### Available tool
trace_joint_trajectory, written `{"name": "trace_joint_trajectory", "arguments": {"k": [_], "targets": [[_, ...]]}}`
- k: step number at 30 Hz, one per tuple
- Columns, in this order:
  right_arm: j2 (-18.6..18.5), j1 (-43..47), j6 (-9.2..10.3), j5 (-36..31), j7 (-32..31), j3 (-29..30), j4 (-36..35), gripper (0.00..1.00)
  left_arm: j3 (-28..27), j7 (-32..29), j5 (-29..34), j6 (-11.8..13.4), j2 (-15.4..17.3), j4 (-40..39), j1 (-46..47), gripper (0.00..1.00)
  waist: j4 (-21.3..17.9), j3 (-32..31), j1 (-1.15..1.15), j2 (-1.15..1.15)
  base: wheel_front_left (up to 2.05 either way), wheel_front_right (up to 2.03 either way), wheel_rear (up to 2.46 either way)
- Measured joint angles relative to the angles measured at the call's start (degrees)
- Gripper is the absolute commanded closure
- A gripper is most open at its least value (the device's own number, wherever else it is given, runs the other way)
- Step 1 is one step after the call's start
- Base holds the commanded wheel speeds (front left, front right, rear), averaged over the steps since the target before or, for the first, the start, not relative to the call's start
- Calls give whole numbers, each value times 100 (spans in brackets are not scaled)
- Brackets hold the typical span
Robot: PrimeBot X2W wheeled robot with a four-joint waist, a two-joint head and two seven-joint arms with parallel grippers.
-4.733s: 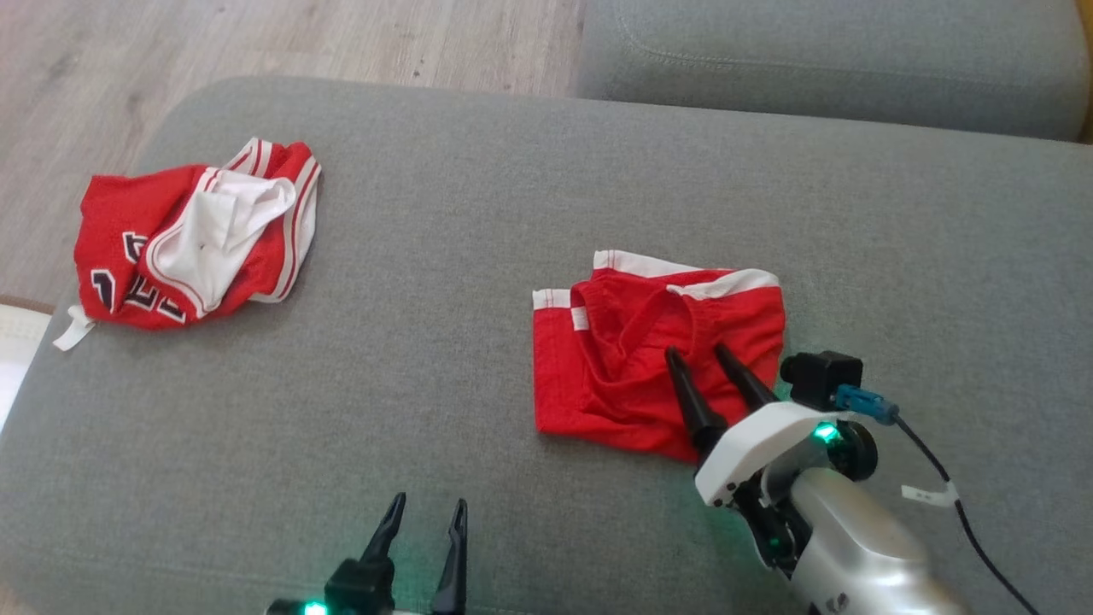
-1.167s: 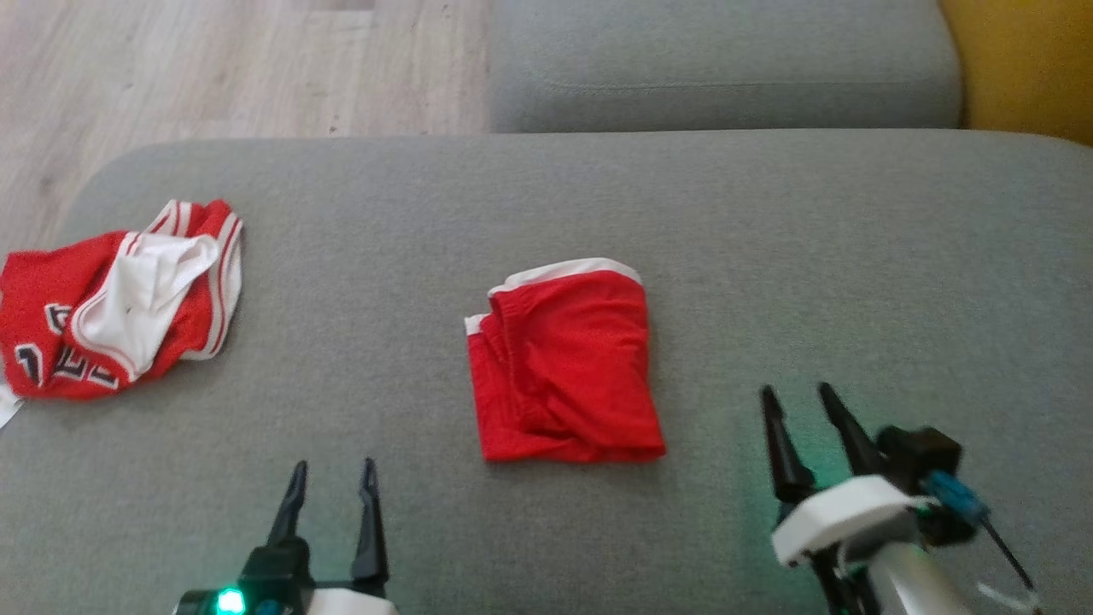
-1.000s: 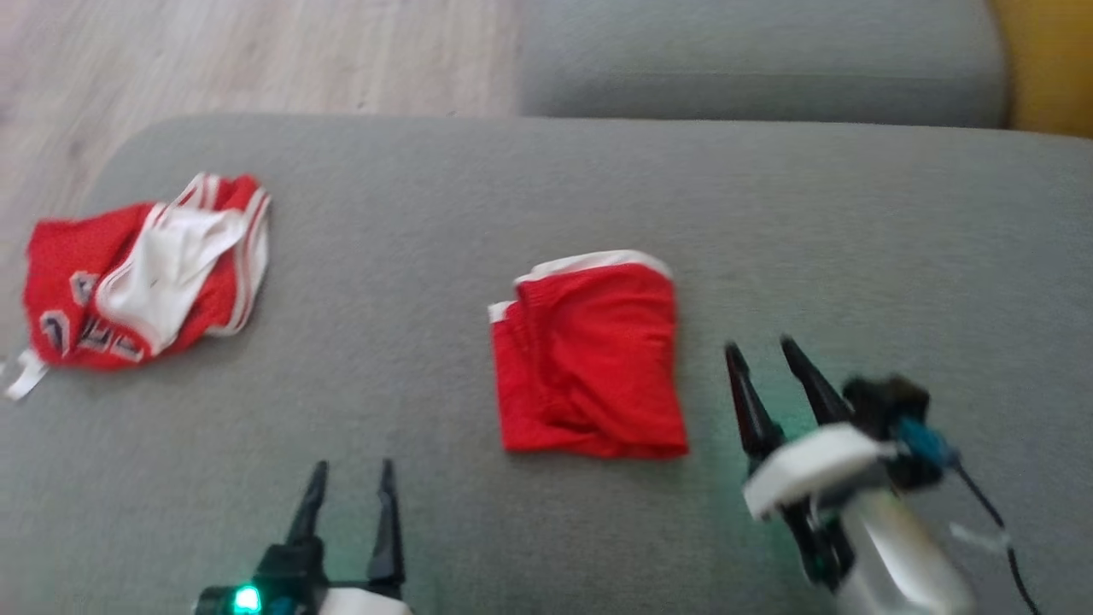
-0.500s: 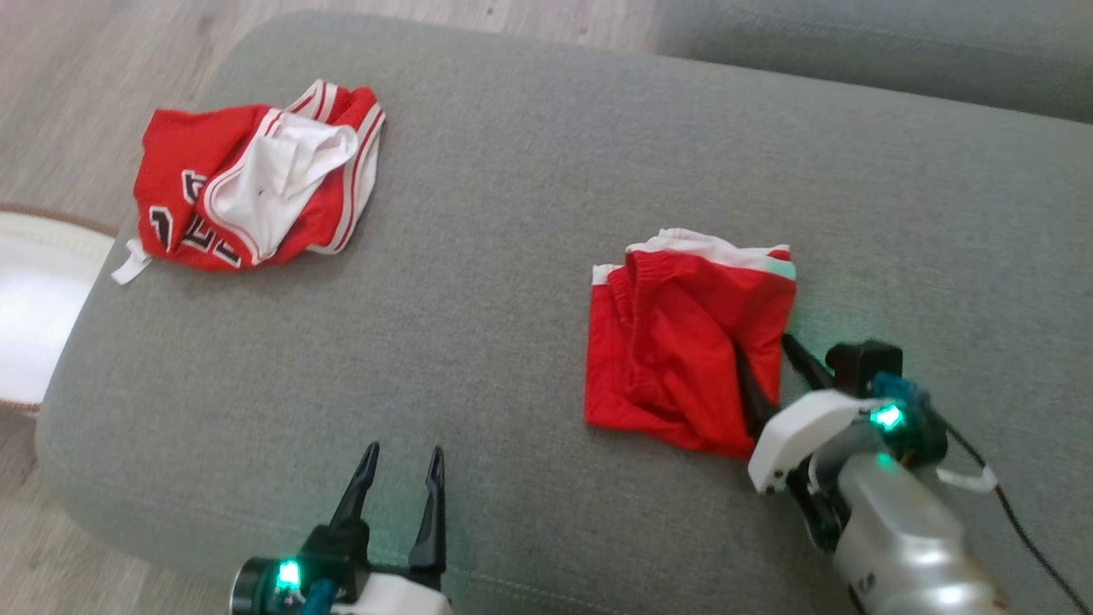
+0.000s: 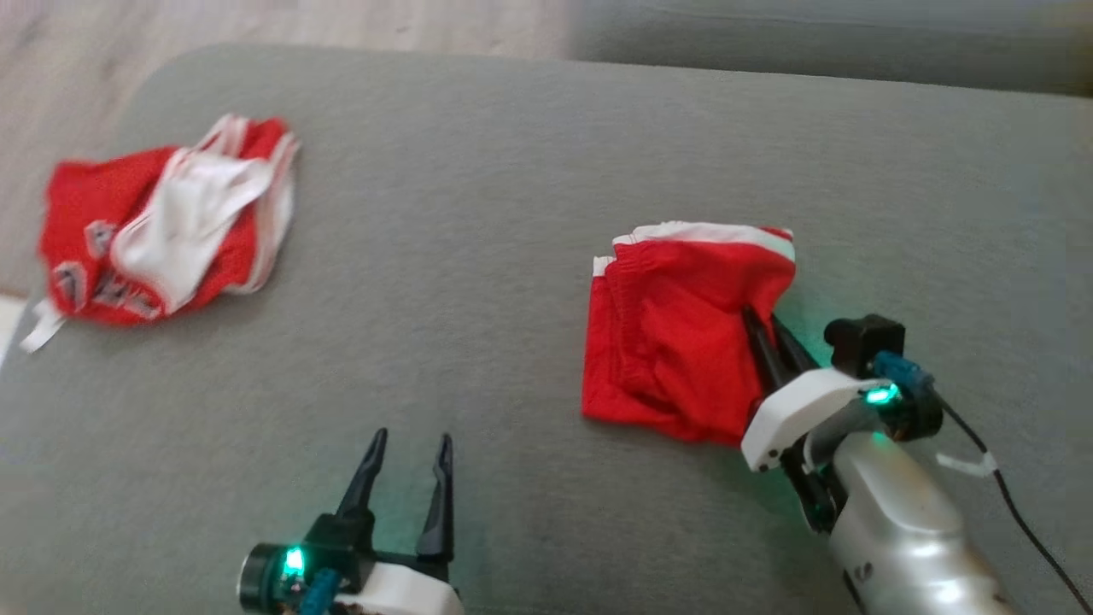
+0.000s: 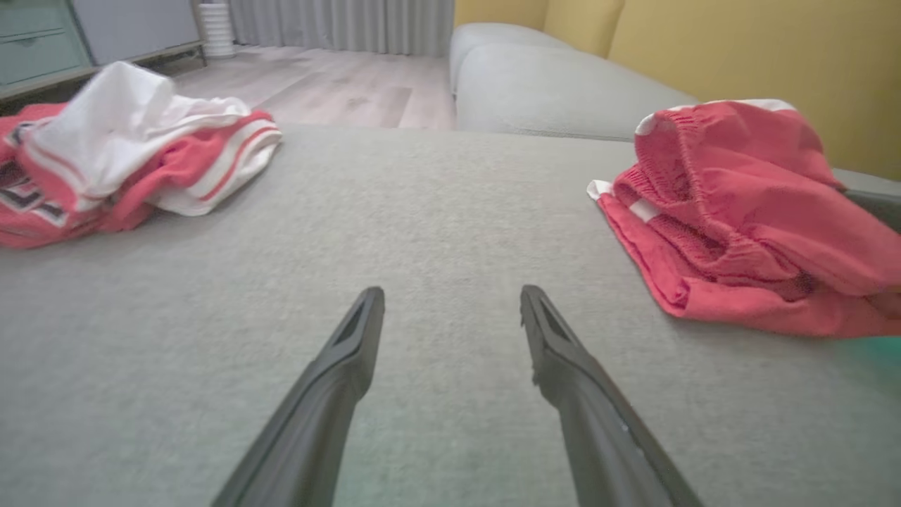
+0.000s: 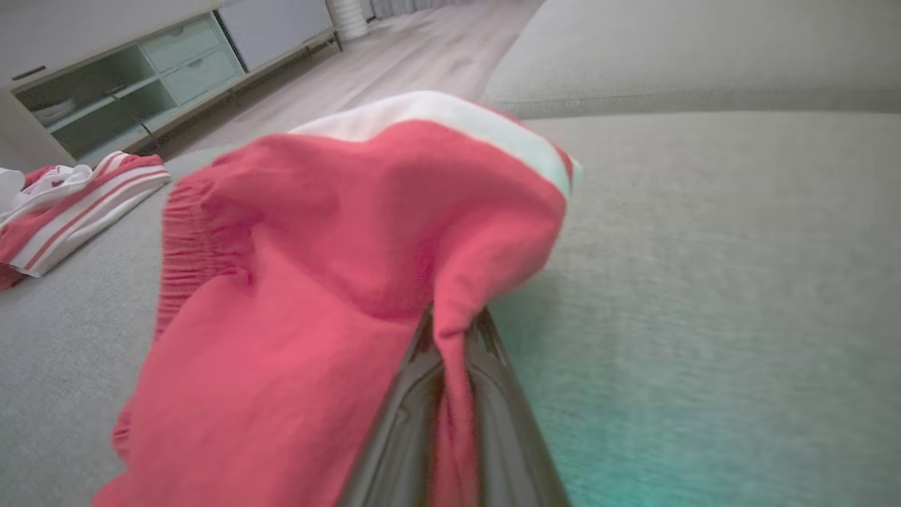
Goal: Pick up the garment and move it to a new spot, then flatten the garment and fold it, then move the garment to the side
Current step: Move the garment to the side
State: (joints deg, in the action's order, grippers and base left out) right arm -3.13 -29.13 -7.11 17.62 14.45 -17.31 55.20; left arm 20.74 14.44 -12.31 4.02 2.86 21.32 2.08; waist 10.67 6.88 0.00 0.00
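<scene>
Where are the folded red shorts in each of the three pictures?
Head view: red shorts right of the middle, their right edge pinched by the right gripper.
Left wrist view: red shorts heaped at the right edge.
Right wrist view: red shorts across the middle, rising from the right gripper.
Shared landmark: the crumpled red-and-white jersey, upper left in the head view and left wrist view, at the left edge in the right wrist view.

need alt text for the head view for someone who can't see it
The right hand is shut on the right edge of a folded red garment lying on a grey sofa cushion. The left hand is open near the bottom, and a crumpled red and white jersey lies at the far left.
</scene>
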Motion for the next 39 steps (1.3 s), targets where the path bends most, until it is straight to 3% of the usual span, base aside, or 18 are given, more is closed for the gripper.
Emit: {"name": "trace_joint_trajectory", "arguments": {"k": [17, 23, 28, 33, 39], "targets": [[-8, 185, 0, 513, 0, -625, -113, 100, 694, 0, -135, -100, 0, -16, 491, 0, -2834, -224, 0, 0, 0, 0, 0], [-10, 185, 0, 515, 0, -603, -140, 100, 698, 1, -133, -101, -1, 7, 501, 0, -3509, -129, 0, 0, 0, 0, 0], [-9, 164, 0, 349, 0, -487, -80, 100, 702, 0, -132, -104, 0, 55, 584, 0, -3567, 34, 1, 0, 0, 0, 0], [-66, -147, 0, -261, 0, -199, 253, 100, 706, 1, -74, -107, 0, 100, 654, 0, -3306, 179, 0, 0, 0, 0, 0], [-775, -1072, 0, -880, -1, 254, 823, 100, 675, 1, 124, -157, 0, 147, 800, 0, -2822, 450, 1, 0, 0, 0, 0]]}}
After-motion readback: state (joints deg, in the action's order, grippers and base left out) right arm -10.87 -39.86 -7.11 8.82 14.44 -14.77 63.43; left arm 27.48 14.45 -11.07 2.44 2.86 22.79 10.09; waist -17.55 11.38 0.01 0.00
